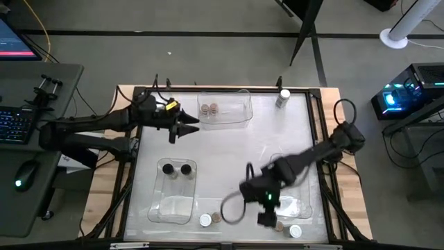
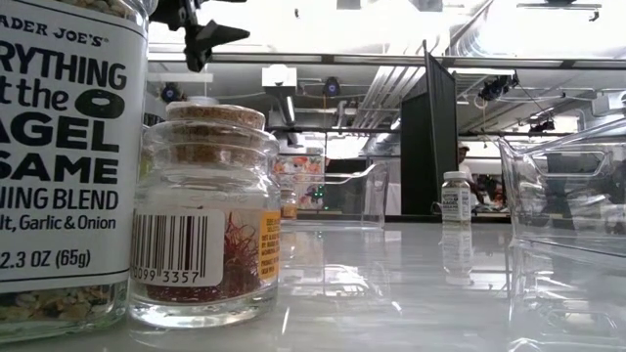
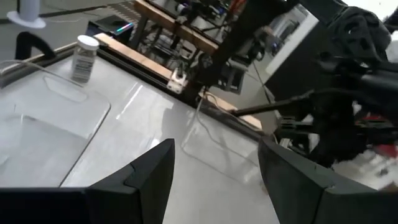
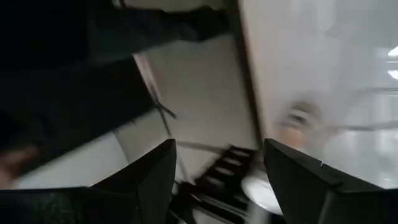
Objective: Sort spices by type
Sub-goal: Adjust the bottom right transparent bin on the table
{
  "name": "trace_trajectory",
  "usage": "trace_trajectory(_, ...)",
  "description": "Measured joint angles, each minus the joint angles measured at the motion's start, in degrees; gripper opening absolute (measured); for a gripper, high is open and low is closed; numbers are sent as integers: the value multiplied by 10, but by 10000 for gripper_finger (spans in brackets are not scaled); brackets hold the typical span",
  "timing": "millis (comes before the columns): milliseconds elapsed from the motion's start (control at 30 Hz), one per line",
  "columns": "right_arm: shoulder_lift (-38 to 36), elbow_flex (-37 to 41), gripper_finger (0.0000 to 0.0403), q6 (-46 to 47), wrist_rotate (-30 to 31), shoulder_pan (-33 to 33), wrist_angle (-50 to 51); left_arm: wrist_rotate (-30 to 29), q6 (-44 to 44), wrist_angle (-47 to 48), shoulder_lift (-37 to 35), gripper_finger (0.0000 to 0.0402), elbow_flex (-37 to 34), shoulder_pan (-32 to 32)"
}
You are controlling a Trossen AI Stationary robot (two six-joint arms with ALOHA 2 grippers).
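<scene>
Jaws stand apart and empty on both grippers. High view: right gripper [image 1: 267, 217] hovers over small cylindrical spice jars [image 1: 206, 220] at the table's near edge; left gripper [image 1: 186, 126] waits beside the far clear plastic bin [image 1: 239, 118]. Low view: cork-topped glass jar [image 2: 207, 220], probably light, slick and breakable; grasp its smooth round body.

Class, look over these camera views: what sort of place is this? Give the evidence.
Probably a robotics lab or workshop: a keyboard and mouse desk beside the white work table, a glowing computer tower on the floor, and exposed ceiling ducts.
</scene>
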State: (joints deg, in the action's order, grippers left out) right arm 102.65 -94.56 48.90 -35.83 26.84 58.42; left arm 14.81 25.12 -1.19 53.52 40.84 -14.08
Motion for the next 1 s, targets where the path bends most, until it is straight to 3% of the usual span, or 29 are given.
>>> trace_trajectory(100, 0, 14, 236, 104, 47, 45, -58, 0, -24, 8, 0, 218, 0, 10)
trace_trajectory(200, 0, 30, 235, 181, 110, 77, -45, 0, -29, 9, 0, 218, 0, 16)
trace_trajectory(300, 0, 53, 235, 230, 134, 98, -42, 0, -28, 9, 0, 218, 0, 18)
trace_trajectory(533, 0, 122, 231, 232, 135, 121, -65, -5, -27, 9, 0, 218, 0, 18)
trace_trajectory(767, 0, 155, 191, 217, 146, 113, -96, -33, -27, 9, 0, 218, 0, 18)
trace_trajectory(1000, 0, 156, 177, 150, 179, 93, -30, -34, -17, 9, 0, 218, 0, 18)
